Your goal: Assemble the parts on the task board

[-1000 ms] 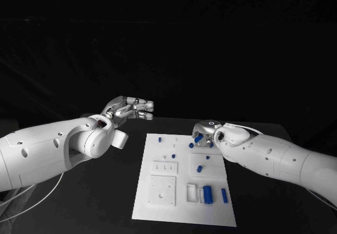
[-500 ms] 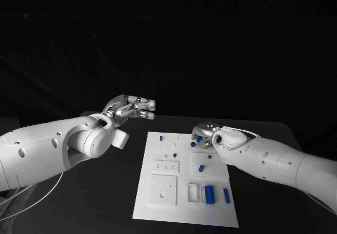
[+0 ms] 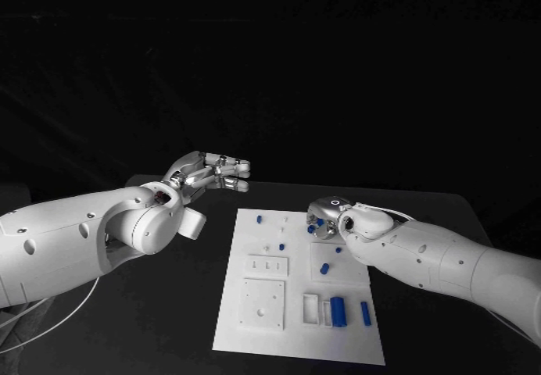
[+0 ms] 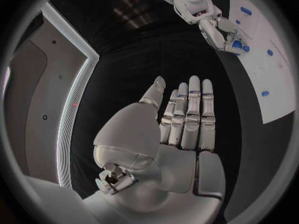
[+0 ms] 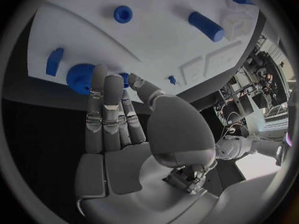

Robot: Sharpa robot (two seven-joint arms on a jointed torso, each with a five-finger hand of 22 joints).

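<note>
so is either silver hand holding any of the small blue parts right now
Left hand: nothing, fingers straight and apart. Right hand: fingertips at a round blue part on the white task board; a grip cannot be told.

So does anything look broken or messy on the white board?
Nothing stands out. The task board lies flat and whole, the blue parts sit on it, and nothing looks spilled or cracked.

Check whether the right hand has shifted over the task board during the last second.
Yes, slightly. In the head view the right hand has moved down and a little toward the robot's left along the far end of the task board, and stays low over the blue parts there.
</note>
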